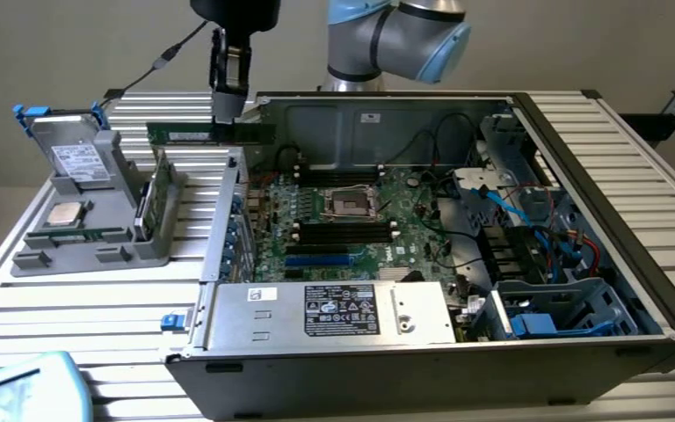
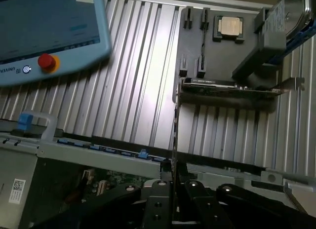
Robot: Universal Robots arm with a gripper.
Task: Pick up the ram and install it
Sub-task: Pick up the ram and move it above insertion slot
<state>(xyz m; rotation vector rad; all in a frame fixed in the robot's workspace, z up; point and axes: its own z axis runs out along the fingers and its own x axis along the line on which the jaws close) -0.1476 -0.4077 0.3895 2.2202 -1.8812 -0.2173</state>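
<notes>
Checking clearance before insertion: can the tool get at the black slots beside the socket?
Probably yes: the case lies open, nothing covers the slots, and the cables sit off toward the exterior view's right. The tool holds the ram over the case's edge.

On the surface [image 1: 80,325], the case [image 1: 431,378] lies at the exterior view's right, the holder [image 1: 45,259] just beside it at the left. A processor chip [image 1: 66,213] lies on the holder, a drive [image 1: 77,163] behind it. The ram [image 1: 185,134], in the tool [image 1: 229,116], hangs seemingly above the case's wall nearest the holder.
</notes>
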